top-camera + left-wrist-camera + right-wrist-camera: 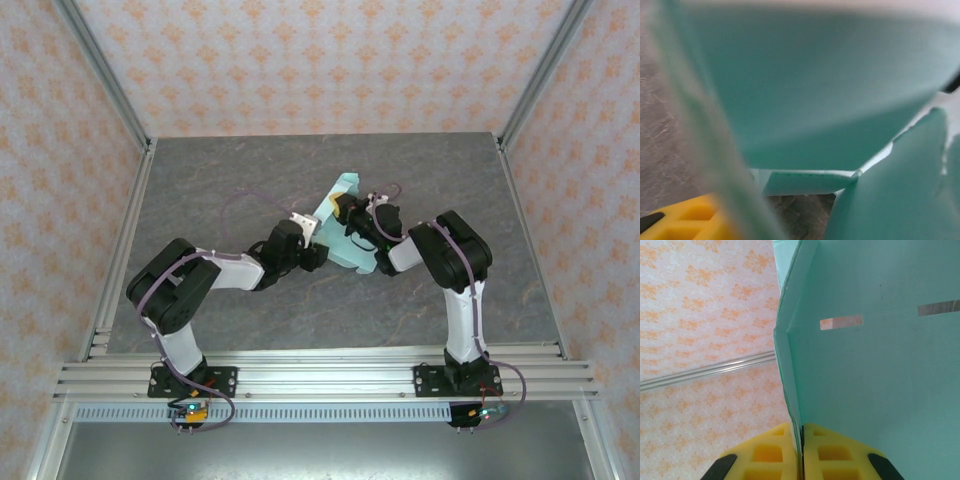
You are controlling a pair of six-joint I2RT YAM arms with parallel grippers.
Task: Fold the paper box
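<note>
Meeting at centre of top view: left gripper [312, 247] and right gripper [347, 213], both at paper box [343, 188], mint card over grey table [220, 180].

Left wrist view: paper box [820, 90] blurred, hard against lens, covering most of frame; yellow finger [690, 220] lower left beside card; jaws open, exact width cannot tell.

Right wrist view: right gripper [801, 440] bottom centre, yellow fingers pinched tight on paper box [875, 375] edge; panel rises to upper right, two slits [841, 322]; orange-patterned wallpaper [705, 300] at left.

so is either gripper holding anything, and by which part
The right gripper is pinched shut on the paper box, gripping the thin edge of one panel. The left gripper is still open, how wide cannot be told, not gripping it yet.
</note>
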